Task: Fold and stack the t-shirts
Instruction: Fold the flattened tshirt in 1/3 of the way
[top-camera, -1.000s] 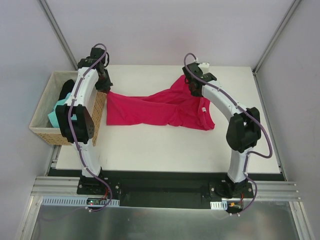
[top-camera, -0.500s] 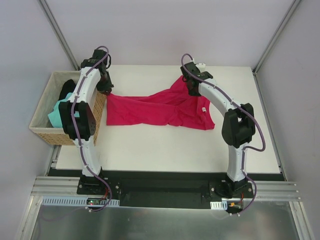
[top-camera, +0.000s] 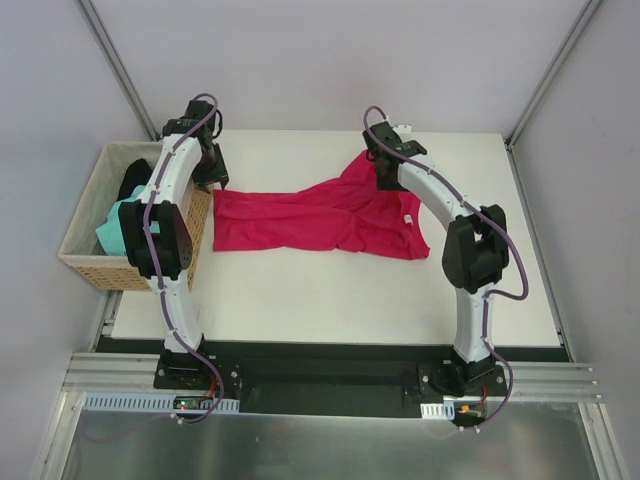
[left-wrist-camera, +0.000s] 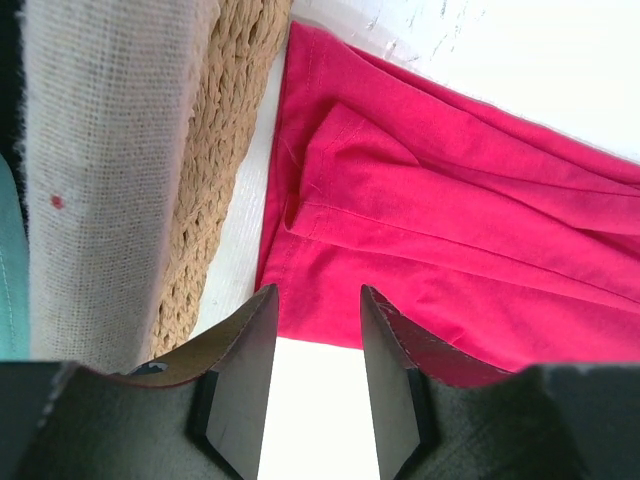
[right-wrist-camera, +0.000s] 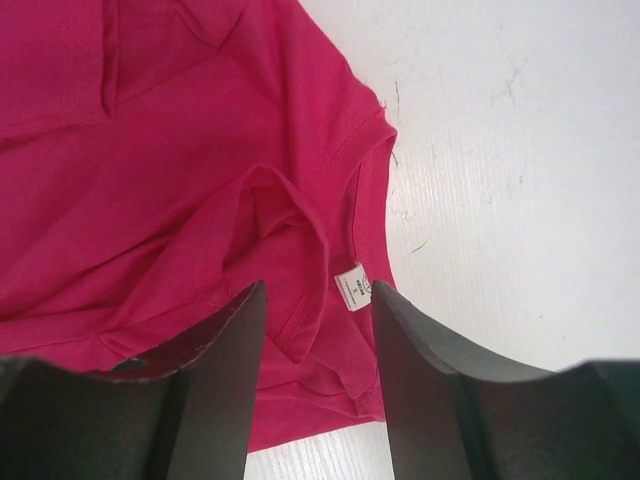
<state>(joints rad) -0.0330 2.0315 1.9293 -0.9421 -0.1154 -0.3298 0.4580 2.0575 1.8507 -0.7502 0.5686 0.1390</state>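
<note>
A crimson t-shirt (top-camera: 310, 215) lies spread and creased across the middle of the white table (top-camera: 330, 290). My left gripper (top-camera: 220, 183) hovers at its back left corner, right beside the basket. In the left wrist view that gripper (left-wrist-camera: 317, 300) stands open with nothing between the fingers, over the shirt's hem (left-wrist-camera: 460, 230) and bare table. My right gripper (top-camera: 383, 180) hangs over the shirt's bunched right part. The right wrist view shows it (right-wrist-camera: 318, 295) open and empty above the collar and its white label (right-wrist-camera: 350, 288). A teal t-shirt (top-camera: 112, 228) and a black t-shirt (top-camera: 133, 178) lie in the basket.
The tan wicker basket (top-camera: 85, 262) with a cloth lining sits off the table's left edge, its wall (left-wrist-camera: 220, 150) close to my left fingers. Grey walls and metal frame posts enclose the table.
Both grippers have opened and let go of the crimson shirt. Its left corner has settled flat on the table. The arms have barely shifted.
</note>
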